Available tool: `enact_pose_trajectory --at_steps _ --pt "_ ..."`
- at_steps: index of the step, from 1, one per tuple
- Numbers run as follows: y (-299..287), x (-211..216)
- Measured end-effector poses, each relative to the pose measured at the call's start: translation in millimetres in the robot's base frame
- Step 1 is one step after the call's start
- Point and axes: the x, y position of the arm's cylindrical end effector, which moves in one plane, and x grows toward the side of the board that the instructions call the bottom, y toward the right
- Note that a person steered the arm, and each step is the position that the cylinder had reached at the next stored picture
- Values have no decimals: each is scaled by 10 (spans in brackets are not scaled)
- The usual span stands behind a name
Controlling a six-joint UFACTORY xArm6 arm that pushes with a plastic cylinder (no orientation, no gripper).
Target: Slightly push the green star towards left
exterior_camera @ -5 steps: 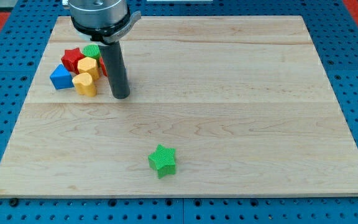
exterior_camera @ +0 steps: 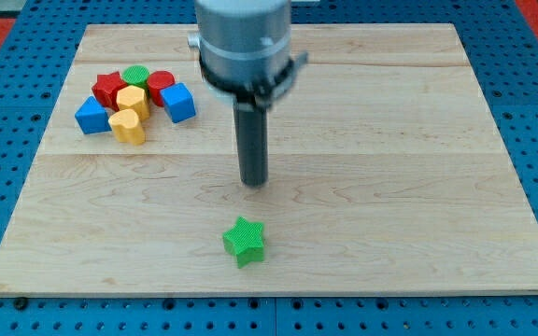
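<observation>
Tip above the green star

My tip stands on the counter, apart from the green star; there are no jaws to see.

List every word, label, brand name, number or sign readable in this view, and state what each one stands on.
None: no readable text appears anywhere in this view.
The wooden board shows only grain.
The green star and the clustered blocks, such as the blue cube and the red cylinder, carry no markings.
The arm's grey housing above my tip is blurred; no label can be made out on it.
</observation>
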Motion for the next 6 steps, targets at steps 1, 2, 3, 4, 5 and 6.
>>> enact_pose_trajectory --at_steps 1,2,3,4,5,6 --pt "467 567" --pt "422 694" --pt "94 703" --pt "-165 568" --pt "-427 170" --pt "-527 -33"
